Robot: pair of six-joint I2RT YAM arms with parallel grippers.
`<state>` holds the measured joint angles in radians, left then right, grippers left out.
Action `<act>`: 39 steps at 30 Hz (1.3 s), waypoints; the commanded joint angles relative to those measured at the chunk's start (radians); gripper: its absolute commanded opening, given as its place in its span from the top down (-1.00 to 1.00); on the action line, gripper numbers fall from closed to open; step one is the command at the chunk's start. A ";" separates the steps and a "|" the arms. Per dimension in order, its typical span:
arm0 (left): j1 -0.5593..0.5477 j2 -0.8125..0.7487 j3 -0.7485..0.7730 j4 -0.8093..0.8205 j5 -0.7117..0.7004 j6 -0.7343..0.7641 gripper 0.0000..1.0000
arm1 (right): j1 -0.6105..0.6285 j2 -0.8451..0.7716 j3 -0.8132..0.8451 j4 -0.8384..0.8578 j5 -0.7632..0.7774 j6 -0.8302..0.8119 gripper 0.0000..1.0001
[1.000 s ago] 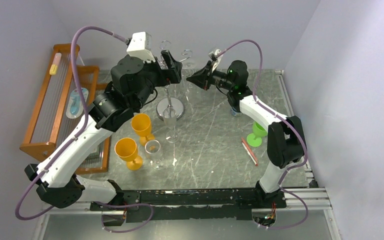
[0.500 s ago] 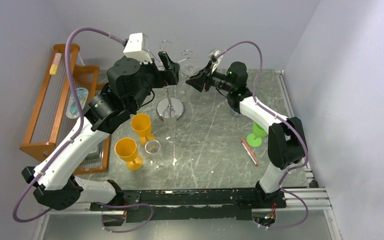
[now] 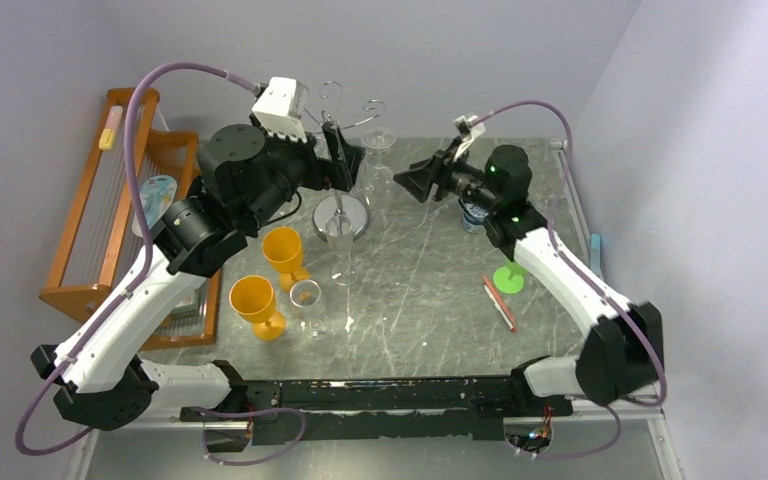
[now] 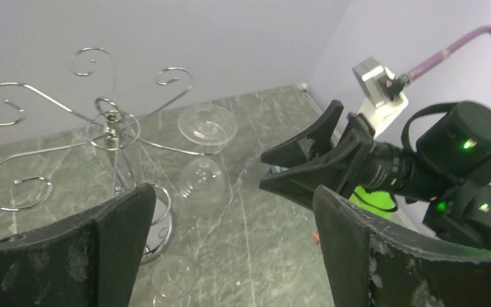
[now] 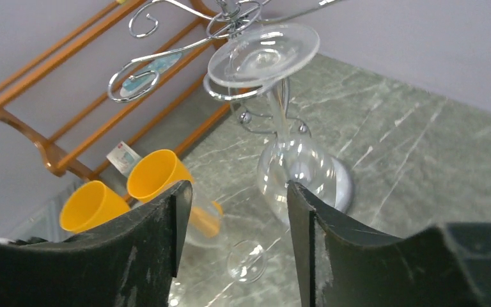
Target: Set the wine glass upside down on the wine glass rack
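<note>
Release on the right side! Starting at the left, the left tool [image 3: 344, 160] hangs beside the wine glass rack [image 4: 110, 121], jaws wide apart and nothing in them, much as a second ago, only nudged a little. On the rack, the wine glass [image 5: 292, 169] hangs upside down: its foot sits on a curled wire arm, the stem drops through, and the bowl dangles above the shiny disc base. Over to the right, the right tool [image 3: 410, 184] has let go. Its jaws, pinched together a second ago, now stand apart, and the arm has backed off to the right, clear of the glass. To my eye the placing is done; what's left is seeing that the glass hangs steady.
</note>
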<state>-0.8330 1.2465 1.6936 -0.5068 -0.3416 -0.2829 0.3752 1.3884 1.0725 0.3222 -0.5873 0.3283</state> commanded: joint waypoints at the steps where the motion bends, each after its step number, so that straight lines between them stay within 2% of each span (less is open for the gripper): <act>1: 0.003 -0.052 -0.053 0.042 0.152 0.071 -0.94 | 0.001 -0.149 -0.052 -0.252 0.180 0.107 -0.23; 5: 0.003 -0.067 -0.114 0.069 0.189 0.056 -0.94 | 0.001 -0.252 -0.018 -0.526 0.324 0.124 -0.25; 7: 0.002 -0.062 -0.138 0.065 0.225 0.046 -0.94 | 0.001 -0.282 0.034 -0.670 0.446 0.131 -0.25; 11: 0.002 -0.025 -0.145 0.049 0.318 0.047 -0.94 | 0.001 -0.307 0.110 -0.934 0.827 0.179 -0.26; 14: 0.003 -0.007 -0.141 0.052 0.332 0.042 -0.94 | 0.001 -0.286 0.163 -1.119 1.066 0.241 -0.27; 16: 0.003 -0.003 -0.145 0.063 0.332 0.033 -0.94 | 0.000 -0.270 0.189 -1.225 1.168 0.306 -0.27; 19: 0.003 -0.003 -0.161 0.086 0.332 0.023 -0.94 | 0.000 -0.274 0.181 -1.321 1.241 0.371 -0.25; 23: 0.002 0.002 -0.173 0.104 0.349 0.012 -0.94 | 0.000 -0.291 0.096 -1.353 1.273 0.426 -0.26; 30: 0.003 0.024 -0.156 0.108 0.349 0.008 -0.94 | -0.010 -0.246 -0.007 -1.185 1.176 0.355 -0.23; 39: 0.002 0.030 -0.159 0.123 0.349 -0.008 -0.94 | -0.058 -0.175 -0.048 -1.010 1.106 0.230 0.25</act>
<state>-0.8330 1.2728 1.5280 -0.4152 -0.0174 -0.2783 0.3401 1.1923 1.0466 -0.7876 0.5484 0.6178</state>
